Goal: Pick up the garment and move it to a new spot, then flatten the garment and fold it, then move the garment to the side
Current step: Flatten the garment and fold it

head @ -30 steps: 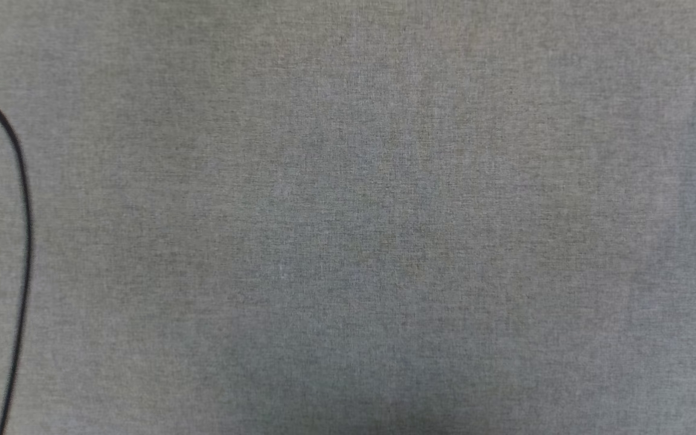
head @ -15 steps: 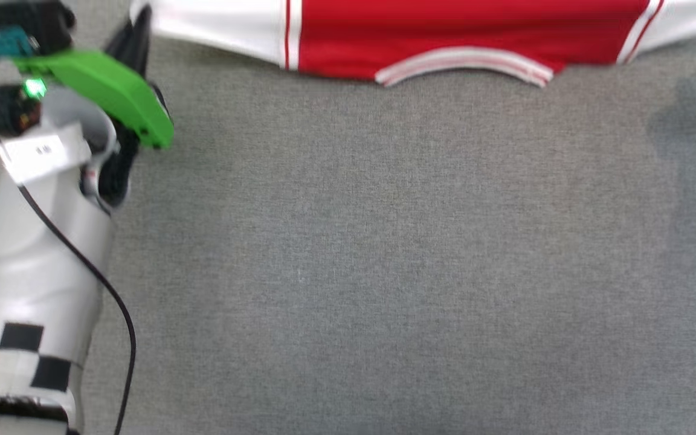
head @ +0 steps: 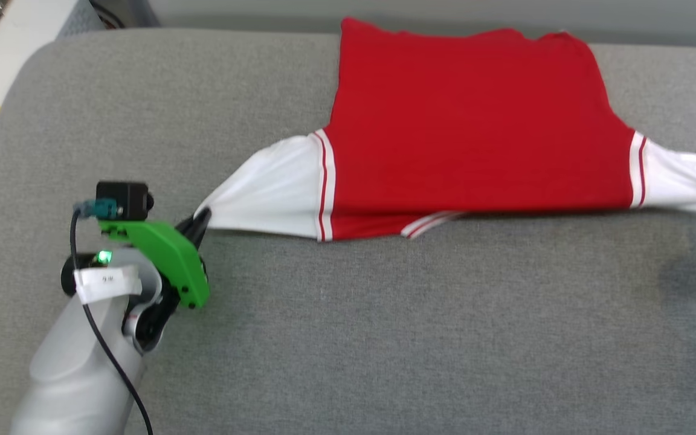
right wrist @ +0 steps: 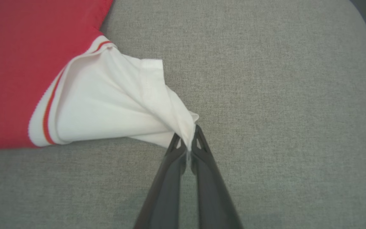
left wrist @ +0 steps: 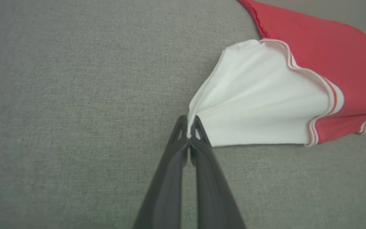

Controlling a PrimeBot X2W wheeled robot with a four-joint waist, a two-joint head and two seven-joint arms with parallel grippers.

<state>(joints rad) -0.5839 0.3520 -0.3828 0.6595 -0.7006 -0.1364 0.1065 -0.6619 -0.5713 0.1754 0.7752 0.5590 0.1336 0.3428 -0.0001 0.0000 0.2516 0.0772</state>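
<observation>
Your left gripper [left wrist: 188, 123] and right gripper [right wrist: 188, 136] each pinch a white sleeve tip of the garment [head: 475, 133], stretched out on the grey tabletop [head: 384, 338] and maybe doubled at its near edge, so you have smoothing, folding and moving aside left.

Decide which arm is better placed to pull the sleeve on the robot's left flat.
Left, most likely. The left pincer is shut on the tip of that white sleeve, with the cloth taut between it and the red body of the garment. The right pincer grips the opposite sleeve.
</observation>
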